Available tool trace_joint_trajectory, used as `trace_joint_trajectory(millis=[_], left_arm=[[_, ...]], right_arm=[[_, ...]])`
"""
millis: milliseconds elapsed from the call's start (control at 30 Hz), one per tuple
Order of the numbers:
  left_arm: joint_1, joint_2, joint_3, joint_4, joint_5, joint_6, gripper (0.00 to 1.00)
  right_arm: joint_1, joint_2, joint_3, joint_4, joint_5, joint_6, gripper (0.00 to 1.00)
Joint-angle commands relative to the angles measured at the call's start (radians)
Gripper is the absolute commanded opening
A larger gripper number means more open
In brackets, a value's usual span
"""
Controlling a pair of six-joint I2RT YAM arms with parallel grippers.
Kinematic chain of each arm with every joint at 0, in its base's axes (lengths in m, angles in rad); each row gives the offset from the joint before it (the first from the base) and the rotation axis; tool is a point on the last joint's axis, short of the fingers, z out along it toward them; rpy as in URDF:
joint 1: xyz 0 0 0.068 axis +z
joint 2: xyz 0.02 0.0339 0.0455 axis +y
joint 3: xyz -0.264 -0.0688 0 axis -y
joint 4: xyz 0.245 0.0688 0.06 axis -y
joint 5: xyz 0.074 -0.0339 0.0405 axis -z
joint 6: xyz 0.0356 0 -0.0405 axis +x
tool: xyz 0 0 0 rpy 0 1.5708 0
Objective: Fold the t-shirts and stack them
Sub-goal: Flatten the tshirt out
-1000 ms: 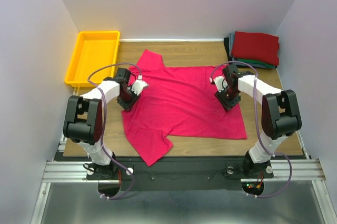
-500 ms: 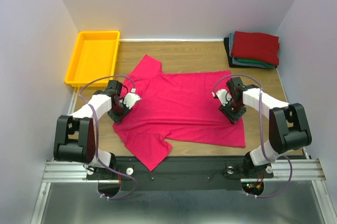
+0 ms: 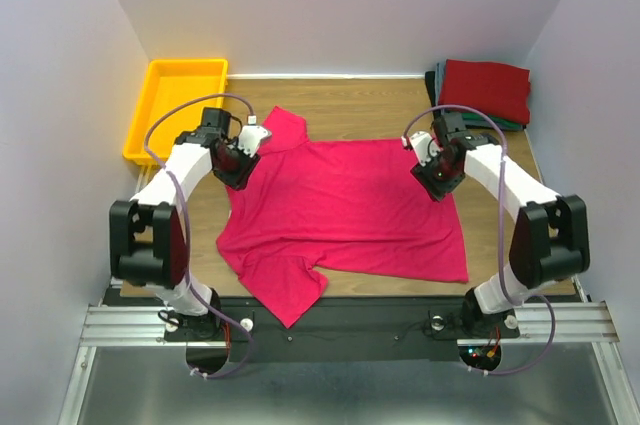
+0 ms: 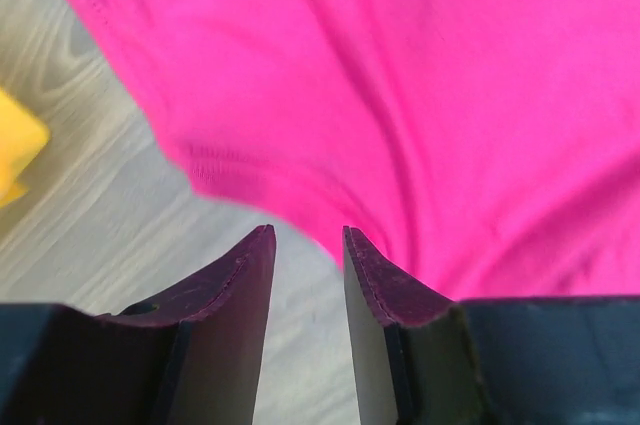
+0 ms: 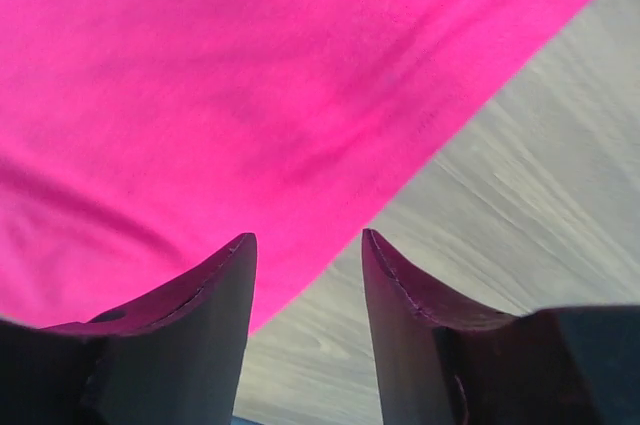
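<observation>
The crimson t-shirt point(image 3: 345, 210) lies spread flat on the wooden table, one sleeve toward the far left and one toward the near edge. It fills the left wrist view point(image 4: 420, 75) and the right wrist view point(image 5: 230, 75). My left gripper point(image 3: 238, 165) is at the shirt's far left edge, below the sleeve. It is open and empty point(image 4: 308, 237), with the hem just beyond its tips. My right gripper point(image 3: 438, 178) is at the shirt's far right corner, open and empty point(image 5: 308, 242) over the cloth's edge. Folded shirts, dark red on teal and dark ones point(image 3: 485, 90), are stacked at the far right.
A yellow plastic tray point(image 3: 178, 105) stands at the far left corner; a bit of it shows in the left wrist view point(image 4: 15, 150). Bare wooden table point(image 3: 350, 105) lies beyond the shirt. White walls close in three sides.
The shirt was first dragged toward the near edge. Both grippers have since risen near its far edge, and the shirt has stayed roughly in place.
</observation>
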Motion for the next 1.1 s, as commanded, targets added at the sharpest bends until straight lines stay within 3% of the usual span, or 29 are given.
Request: trace_joint_trajectory(millis=[0,167,300,433,633,733,833,933,1067], left_arm=[[0.003,0.115,0.020,0.110,-0.032,-0.117,0.45],[0.008,0.241,0.028,0.154,-0.142,-0.133,0.44],[0.012,0.225,-0.064,0.139,-0.185,-0.067,0.41],[0.012,0.125,-0.204,0.066,-0.150,0.031,0.37],[0.008,-0.042,-0.307,-0.120,-0.099,0.148,0.36],[0.009,-0.072,-0.192,-0.194,-0.012,0.174,0.43],[0.009,-0.026,0.012,-0.189,0.089,0.106,0.49],[0.008,0.085,0.217,-0.103,0.134,-0.005,0.52],[0.008,0.294,0.459,0.044,0.094,-0.135,0.53]], right_arm=[[-0.009,0.110,0.015,0.086,0.049,0.088,0.50],[-0.022,0.231,0.012,0.123,0.100,0.087,0.49],[-0.033,0.245,-0.066,0.123,0.133,0.038,0.47],[-0.036,0.155,-0.188,0.087,0.132,-0.033,0.47],[-0.035,-0.055,-0.208,-0.151,-0.052,-0.164,0.46],[-0.035,-0.094,-0.102,-0.219,-0.130,-0.188,0.48],[-0.035,-0.069,-0.012,-0.174,-0.163,-0.137,0.49],[-0.035,0.047,0.100,-0.127,-0.184,-0.074,0.49],[-0.036,0.214,0.263,-0.024,-0.186,0.044,0.49]])
